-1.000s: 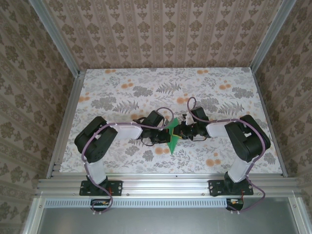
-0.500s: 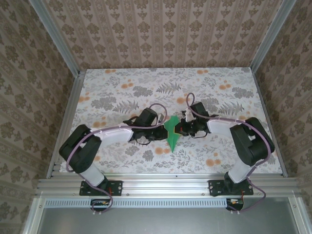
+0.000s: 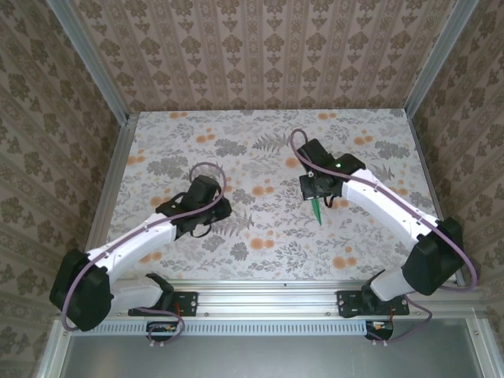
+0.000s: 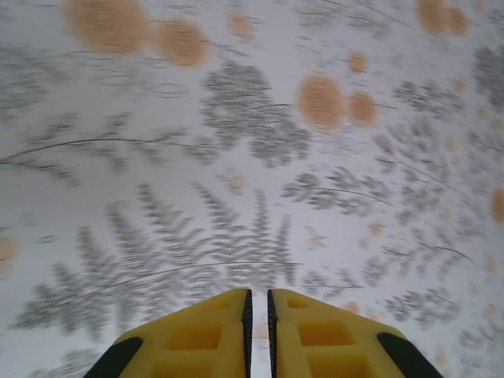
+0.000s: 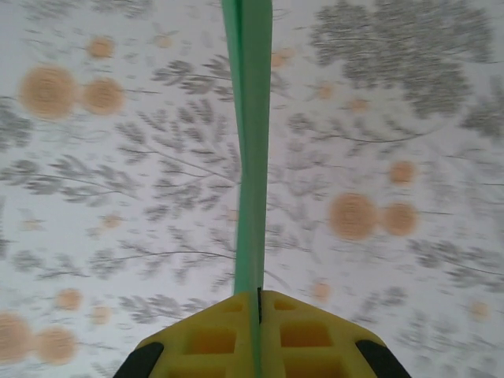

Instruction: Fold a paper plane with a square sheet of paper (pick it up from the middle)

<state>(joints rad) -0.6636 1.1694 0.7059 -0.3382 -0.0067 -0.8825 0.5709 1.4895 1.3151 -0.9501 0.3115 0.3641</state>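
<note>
Paper plane (image 5: 250,157) hangs pinched in the closed right claw (image 5: 259,295); left claw (image 4: 257,298) barely parted, empty.

The left end effector (image 4: 258,298) hangs over the worktop (image 4: 236,118), its yellow fingers (image 4: 197,339) parted by a thin slit. The surface's print of grey ferns and orange blossoms is blurred.

Thin matt green paper in the paper plane (image 5: 250,157), smooth, sharply creased. Matt yellow moulded plastic on the fingers (image 5: 213,339). Matt printed floral covering over the desk (image 3: 236,142). Brushed metal along the frame rails (image 3: 268,295).
</note>
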